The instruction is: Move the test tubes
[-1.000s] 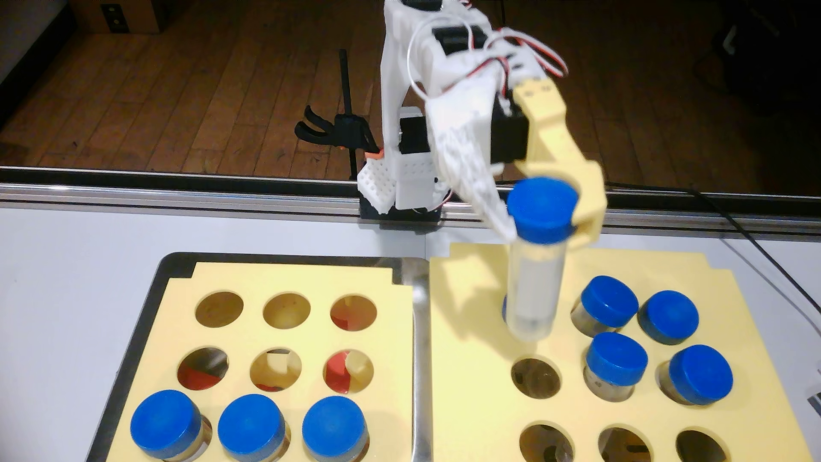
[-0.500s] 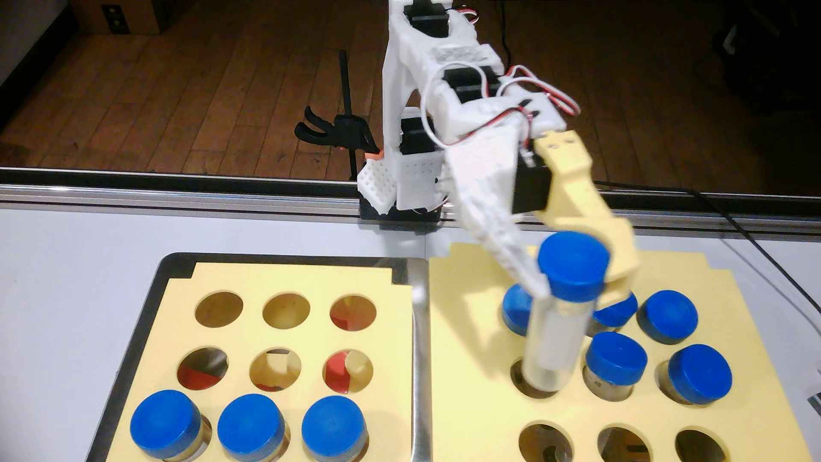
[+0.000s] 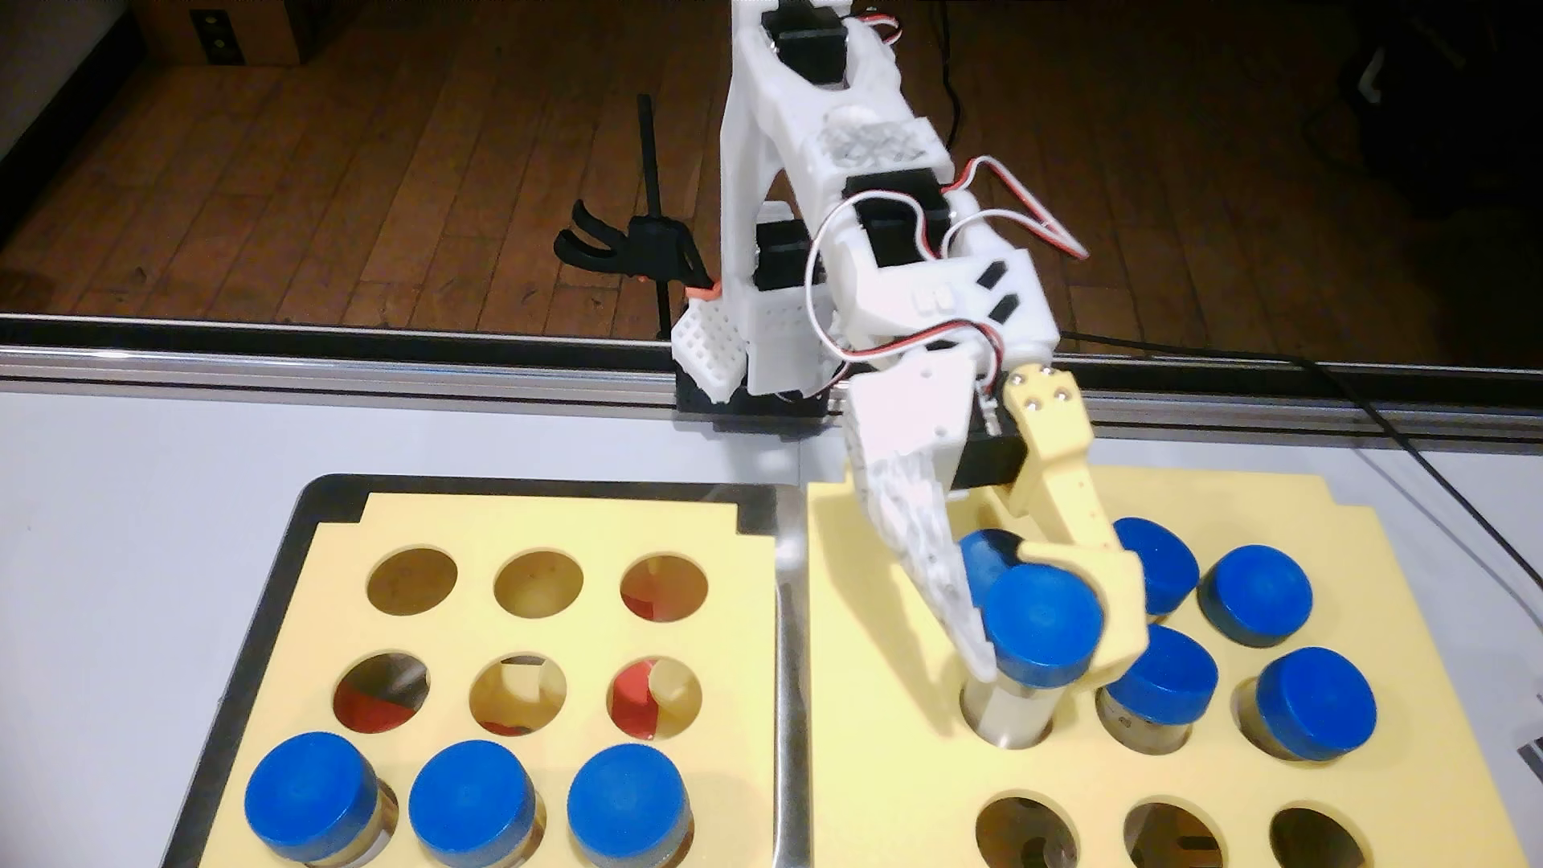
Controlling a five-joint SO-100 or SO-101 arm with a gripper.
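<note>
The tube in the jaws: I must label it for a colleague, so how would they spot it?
Find the right-hand yellow foam block. In its middle row, the leftmost hole holds a blue-capped tube. Unlike its neighbours, it stands taller, its cap between the gripper jaws.

Lab bench: foam tube racks, metal tray

Bright-blue caps top clear, brownish tubes in pale-yellow foam on a light grey worktop, under a white arm whose end effector has one white and one yellow finger.
</note>
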